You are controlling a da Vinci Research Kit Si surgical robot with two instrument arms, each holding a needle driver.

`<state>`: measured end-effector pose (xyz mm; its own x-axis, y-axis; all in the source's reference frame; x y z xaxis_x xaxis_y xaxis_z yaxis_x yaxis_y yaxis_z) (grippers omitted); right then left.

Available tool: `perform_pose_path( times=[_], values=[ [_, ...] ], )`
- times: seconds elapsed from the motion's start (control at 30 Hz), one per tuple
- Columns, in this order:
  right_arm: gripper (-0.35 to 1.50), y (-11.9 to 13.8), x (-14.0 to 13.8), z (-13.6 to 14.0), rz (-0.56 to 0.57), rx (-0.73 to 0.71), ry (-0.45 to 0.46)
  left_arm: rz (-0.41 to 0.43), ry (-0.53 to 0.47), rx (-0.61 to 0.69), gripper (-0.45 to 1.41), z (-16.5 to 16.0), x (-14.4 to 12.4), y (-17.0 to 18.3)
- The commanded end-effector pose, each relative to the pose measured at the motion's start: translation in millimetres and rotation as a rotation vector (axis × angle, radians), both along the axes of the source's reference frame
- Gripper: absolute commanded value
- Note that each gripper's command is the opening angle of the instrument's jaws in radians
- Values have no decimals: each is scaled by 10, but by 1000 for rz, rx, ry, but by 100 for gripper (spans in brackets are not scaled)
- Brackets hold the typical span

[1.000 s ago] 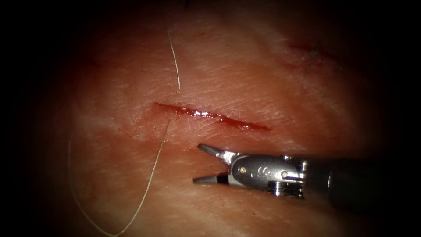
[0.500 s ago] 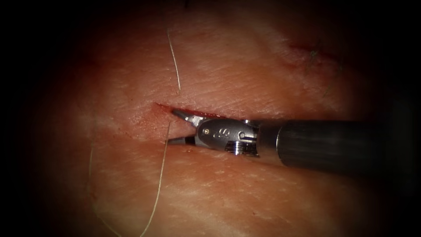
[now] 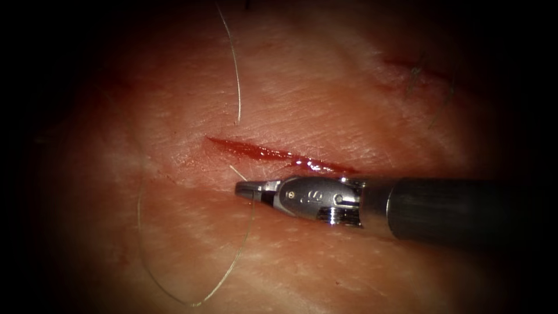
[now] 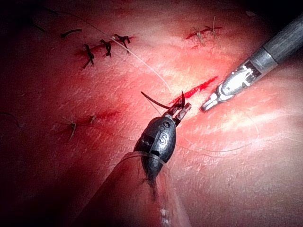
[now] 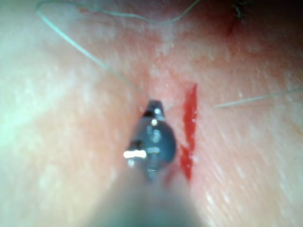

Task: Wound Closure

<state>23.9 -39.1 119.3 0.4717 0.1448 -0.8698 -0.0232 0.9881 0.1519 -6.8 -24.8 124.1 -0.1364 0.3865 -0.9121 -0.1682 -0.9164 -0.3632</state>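
Jaws of the right tool (image 3: 241, 188) are together, clamped on the thread (image 3: 235, 75) just below the cut (image 3: 279, 154), toward its left end. The grip is judged from a short run of thread leading from the tissue (image 3: 349, 110) straight into the tips.

1. Change vs. 1 s ago: the right tool was below the cut w/ jaws apart, holding nothing and well clear of the thread.
2. Change vs. 0.5 s ago: the jaws were apart at the cut's left end, w/ the thread between them. They are now shut and sit slightly lower.
3. Thread: the upper run enters the tissue above the cut as before. The lower slack, previously a long open sweep, now curves as 1 rounded loop below and left of the tips.
4. Meaning: the right tool has taken hold of the thread on the lower side of the cut.

Left tool (image 4: 182, 109): its jaws are clamped on the needle (image 4: 156, 100), approx. mid-curve, though the exact pos. cannot be told. The needle appears clear of the tissue, near the cut. Red fluid (image 3: 317, 165) lies along the cut.
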Motion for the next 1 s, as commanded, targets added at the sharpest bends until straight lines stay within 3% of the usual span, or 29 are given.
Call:
perform_pose_path(
  times=[0.03,0.2,0.4,0.83,0.87,0.93,0.97,1.0],
  values=[
    [-35,-27,-31,-7,4,4,-9,1,0,5,-45,10,-8,-8],
    [-35,-67,-85,-37,14,15,-16,5,-2,8,-45,14,-8,-18],
    [-35,-111,-120,-73,19,27,-21,5,-4,12,-45,15,-8,-20],
    [-35,-151,-113,-123,-8,39,4,12,-7,21,-45,16,2,-25],
    [-13,-150,-112,-124,-7,40,3,13,-8,21,-45,16,3,-24],
    [81,-146,-115,-126,-6,45,3,11,-4,23,-45,15,9,-22],
    [116,-141,-118,-127,-5,48,3,8,1,24,-45,14,13,-20],
    [126,-138,-121,-128,-3,49,1,2,7,24,-45,13,18,-19]
  ],
)
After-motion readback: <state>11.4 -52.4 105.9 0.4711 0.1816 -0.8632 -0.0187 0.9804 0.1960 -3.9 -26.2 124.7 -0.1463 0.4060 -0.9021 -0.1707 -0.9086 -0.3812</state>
